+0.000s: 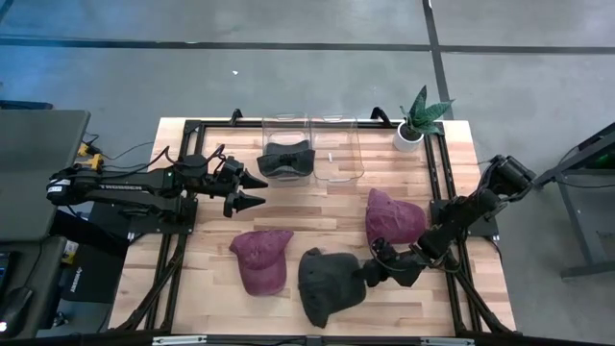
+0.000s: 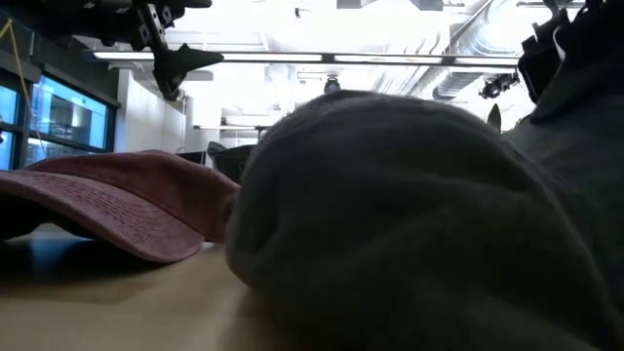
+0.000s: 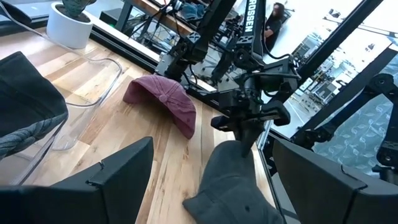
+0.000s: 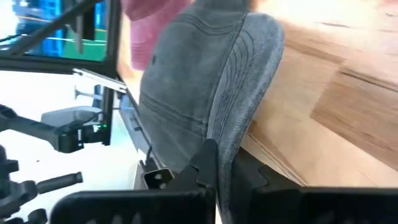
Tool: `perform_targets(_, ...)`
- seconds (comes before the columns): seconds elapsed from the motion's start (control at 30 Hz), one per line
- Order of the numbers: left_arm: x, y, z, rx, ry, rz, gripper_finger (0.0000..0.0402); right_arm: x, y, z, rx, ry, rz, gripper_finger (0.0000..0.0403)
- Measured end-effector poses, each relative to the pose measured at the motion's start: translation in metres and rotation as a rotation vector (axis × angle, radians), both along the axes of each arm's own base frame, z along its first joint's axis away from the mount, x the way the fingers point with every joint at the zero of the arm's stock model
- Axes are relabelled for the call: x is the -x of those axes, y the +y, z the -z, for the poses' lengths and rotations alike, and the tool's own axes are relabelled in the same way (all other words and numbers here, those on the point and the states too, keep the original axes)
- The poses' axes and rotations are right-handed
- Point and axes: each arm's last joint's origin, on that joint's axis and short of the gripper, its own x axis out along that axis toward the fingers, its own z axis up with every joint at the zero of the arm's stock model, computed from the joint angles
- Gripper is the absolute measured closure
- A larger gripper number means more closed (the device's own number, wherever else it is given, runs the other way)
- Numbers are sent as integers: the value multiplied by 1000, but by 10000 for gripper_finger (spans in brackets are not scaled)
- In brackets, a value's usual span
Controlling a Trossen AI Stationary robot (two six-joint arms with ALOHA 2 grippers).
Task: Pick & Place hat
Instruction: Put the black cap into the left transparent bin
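Observation:
A dark grey hat (image 1: 325, 284) lies near the table's near edge, and my right gripper (image 1: 369, 272) is shut on its right side. Two maroon hats rest on the wood, one (image 1: 261, 258) left of the grey hat and one (image 1: 394, 217) toward the right side. A black hat (image 1: 286, 159) sits in a clear container (image 1: 285, 123) at the far side. My left gripper (image 1: 258, 191) hovers open above the table, left of centre, touching nothing. In the low view the grey hat (image 2: 409, 214) fills the frame, with a maroon hat (image 2: 107, 205) behind it. My right gripper pinches the grey hat's stitched brim (image 4: 239, 118) between its two fingers (image 4: 208, 165). It comes from the table's right side, slanting down. The hat's crown (image 2: 322, 263) rests on the table.
A second clear container (image 1: 336, 149) stands next to the first at the far edge. A potted plant (image 1: 413, 123) sits at the far right corner. A black frame (image 1: 442, 202) runs along the table's sides. Bare wood (image 1: 317, 207) shows in the middle.

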Motion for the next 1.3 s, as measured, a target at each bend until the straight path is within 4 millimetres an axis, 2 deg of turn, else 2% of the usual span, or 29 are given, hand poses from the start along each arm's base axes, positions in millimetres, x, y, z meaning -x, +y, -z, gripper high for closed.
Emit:
perform_targets(0.2, 0, 0, 0, 0, 0, 3, 79, -1, -1, -2, 34, -39, 29, 396)
perform_targets(0.47, 0, 0, 0, 0, 0, 3, 79, -9, 2, -18, 82, -231, 41, 397)
perform_targets(0.97, 0, 0, 0, 3, -2, 2, 79, -11, 3, -21, 73, -262, -8, 397)
perform_targets(1.3, 0, 1, -2, 228, -2, -57, 79, -12, 2, -21, 79, -259, 4, 397)
